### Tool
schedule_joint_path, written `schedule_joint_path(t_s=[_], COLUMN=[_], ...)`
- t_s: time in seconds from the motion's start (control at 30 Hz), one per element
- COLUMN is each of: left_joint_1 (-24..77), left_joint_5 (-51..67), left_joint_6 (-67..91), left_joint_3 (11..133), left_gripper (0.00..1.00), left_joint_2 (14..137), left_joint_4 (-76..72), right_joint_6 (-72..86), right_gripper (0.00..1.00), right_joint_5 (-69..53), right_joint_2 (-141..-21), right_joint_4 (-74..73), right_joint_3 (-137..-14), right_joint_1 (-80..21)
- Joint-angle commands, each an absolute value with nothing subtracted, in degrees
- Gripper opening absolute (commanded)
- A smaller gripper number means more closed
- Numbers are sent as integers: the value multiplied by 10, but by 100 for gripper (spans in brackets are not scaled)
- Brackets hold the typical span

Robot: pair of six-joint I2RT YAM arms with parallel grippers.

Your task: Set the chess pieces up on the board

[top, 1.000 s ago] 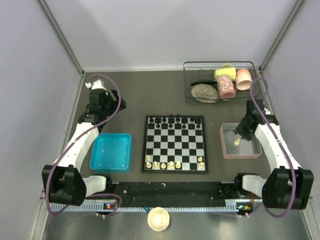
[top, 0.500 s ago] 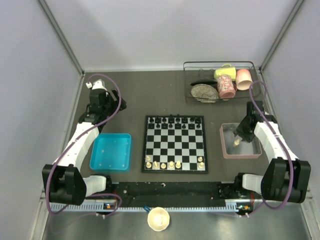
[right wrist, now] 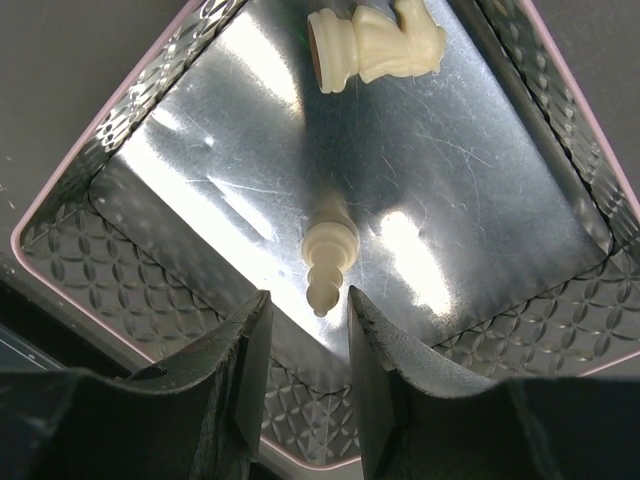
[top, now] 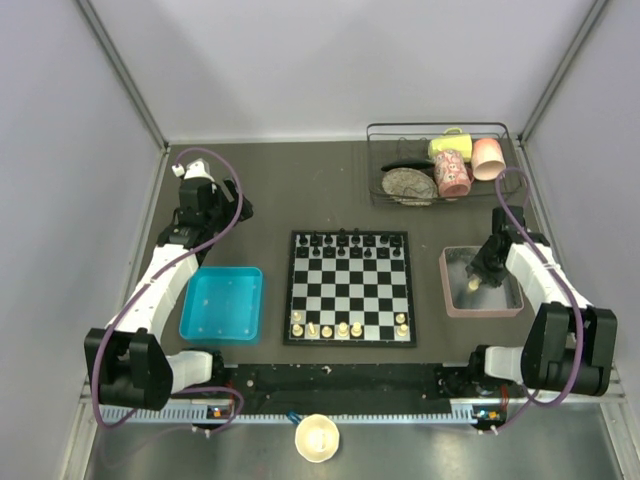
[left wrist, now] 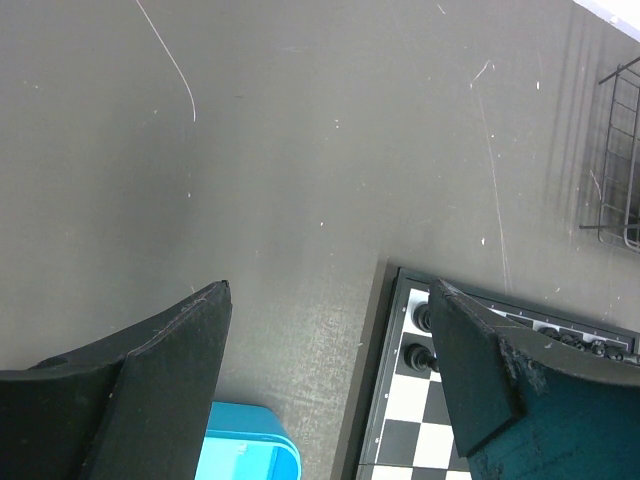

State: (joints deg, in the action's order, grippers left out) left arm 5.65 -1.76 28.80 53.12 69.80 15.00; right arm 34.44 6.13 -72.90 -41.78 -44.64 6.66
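Hovering low over the shallow pinkish-grey tray with a smooth metal floor (right wrist: 60,190), the right gripper (right wrist: 307,297) has its fingers only narrowly apart; they straddle the top end of a slim cream chess piece (right wrist: 328,255) standing upright on the tray floor; a gap shows on both sides of it, so nothing is gripped; a cream knight piece (right wrist: 375,45) lies on its side at the tray's far end, apart from the first; the tray sits just right of the flat black-and-white chequered board with a dark border (top: 350,285); six cream pieces (top: 343,328) stand in the board's near row, and small black pieces (top: 350,241) line its far rows; the left gripper (left wrist: 330,290) hangs over bare grey table near the board's far-left corner, fingers spread wide and holding nothing; a bright blue plastic tray (top: 222,303) sits left of the board.
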Motion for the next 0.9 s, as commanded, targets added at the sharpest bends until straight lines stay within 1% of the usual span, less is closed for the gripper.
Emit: schedule_joint_path(t_s=[0.0, 0.2, 0.4, 0.57, 0.87], left_joint_1=[54, 54, 54, 54, 54], left_joint_5=[-16, -16, -17, -21, -22], left_joint_6=[283, 283, 281, 281, 281], left_joint_3=[537, 537, 536, 536, 536], left_gripper=[84, 84, 84, 84, 84], left_joint_2=[695, 696, 695, 695, 696], left_joint_4=[127, 127, 127, 127, 127], right_joint_6=[337, 335, 333, 332, 329], right_gripper=[35, 33, 28, 26, 10], right_joint_5=[69, 78, 78, 75, 71], right_joint_2=[-735, -737, -740, -741, -739], right_joint_4=[-393, -388, -385, -383, -381], right_joint_3=[-447, -447, -443, -441, -438], right_joint_1=[75, 76, 76, 76, 76])
